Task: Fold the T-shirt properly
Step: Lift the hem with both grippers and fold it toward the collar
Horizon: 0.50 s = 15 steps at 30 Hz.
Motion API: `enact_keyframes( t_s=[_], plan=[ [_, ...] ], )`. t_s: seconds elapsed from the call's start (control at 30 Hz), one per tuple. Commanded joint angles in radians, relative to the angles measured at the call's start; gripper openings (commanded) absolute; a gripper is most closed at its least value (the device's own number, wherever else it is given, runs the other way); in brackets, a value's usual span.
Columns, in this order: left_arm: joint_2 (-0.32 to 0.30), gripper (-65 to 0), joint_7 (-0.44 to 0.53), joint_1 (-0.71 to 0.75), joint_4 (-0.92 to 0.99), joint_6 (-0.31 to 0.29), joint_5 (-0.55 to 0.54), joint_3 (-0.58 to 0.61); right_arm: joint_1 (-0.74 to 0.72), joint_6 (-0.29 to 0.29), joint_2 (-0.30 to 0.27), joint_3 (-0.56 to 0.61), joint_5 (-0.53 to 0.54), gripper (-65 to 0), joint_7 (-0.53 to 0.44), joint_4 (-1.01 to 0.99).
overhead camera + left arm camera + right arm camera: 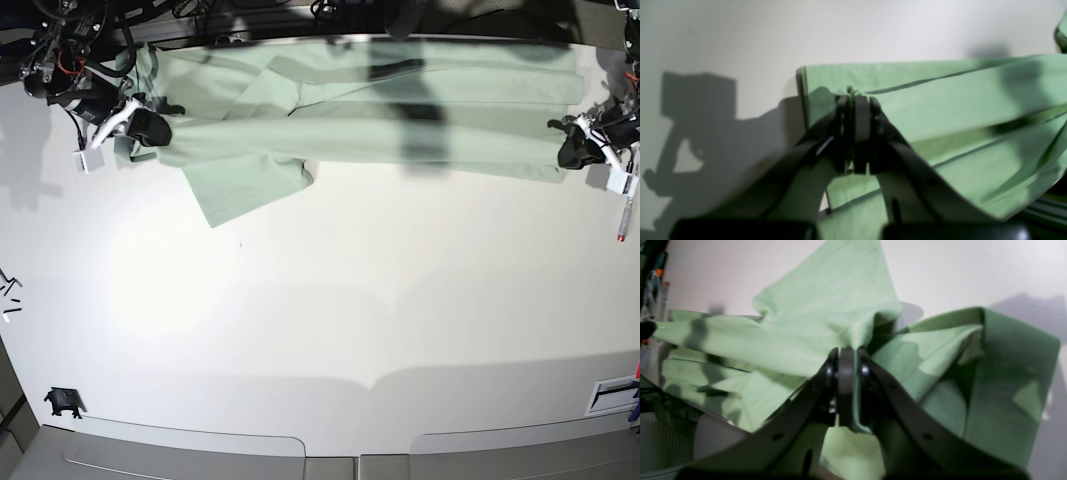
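The pale mint-green T-shirt (360, 110) lies stretched sideways along the far edge of the white table, folded lengthwise, one sleeve (245, 185) spread toward me at the left. My left gripper (562, 148) is at the base view's right, shut on the shirt's edge; in the left wrist view it (853, 96) pinches a bunch of green cloth (940, 110). My right gripper (165, 125) is at the base view's left, shut on the shirt near the sleeve; in the right wrist view it (846, 356) clamps a raised peak of cloth (826, 306).
The white table (330, 320) stretches wide in front of the shirt. Cables and dark gear (60, 50) crowd the far left corner. A small black object (62, 402) lies at the near left edge. A red-tipped pen-like item (622, 220) lies at the right.
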<state>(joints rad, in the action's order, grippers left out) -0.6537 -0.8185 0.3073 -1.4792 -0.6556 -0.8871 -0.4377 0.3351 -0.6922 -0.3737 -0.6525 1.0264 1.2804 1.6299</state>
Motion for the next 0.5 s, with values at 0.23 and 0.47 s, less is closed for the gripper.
enact_keyframes(
  t_s=[0.23, 0.47],
  plan=[
    [-0.028, -44.4, 0.027, -0.011, -0.023, -0.003, -0.024, -0.016, -0.003, -0.006, -0.02, -0.009, 0.043, -40.3, -0.031, 0.018],
    [-0.028, -43.0, 0.096, -0.01, -0.163, -0.003, -0.024, -0.201, -0.019, -0.006, -0.019, -0.015, 0.082, -38.5, -0.039, 0.041]
  ],
)
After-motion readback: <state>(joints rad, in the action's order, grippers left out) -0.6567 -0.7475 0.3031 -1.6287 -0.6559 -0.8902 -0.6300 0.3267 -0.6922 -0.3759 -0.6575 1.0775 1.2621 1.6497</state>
